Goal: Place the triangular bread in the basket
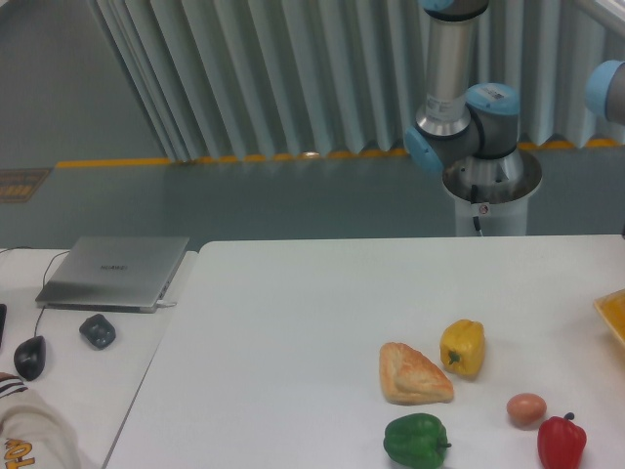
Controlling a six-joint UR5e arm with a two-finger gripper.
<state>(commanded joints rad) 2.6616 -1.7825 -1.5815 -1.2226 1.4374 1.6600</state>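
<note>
The triangular bread (pixel 413 373) is a golden-brown flaky wedge lying flat on the white table (pixel 293 332), right of centre near the front. A corner of the orange-yellow basket (pixel 612 313) with a pale rim shows at the right edge of the table. The gripper is out of view; only the arm's base and lower joints (pixel 469 127) show behind the table at the back right.
A yellow bell pepper (pixel 463 347) stands just right of the bread, almost touching it. A green pepper (pixel 416 441), a brown egg (pixel 526 408) and a red pepper (pixel 562 442) lie along the front. A closed laptop (pixel 115 271), a mouse (pixel 29 357) and a dark object (pixel 97 330) sit on the left desk.
</note>
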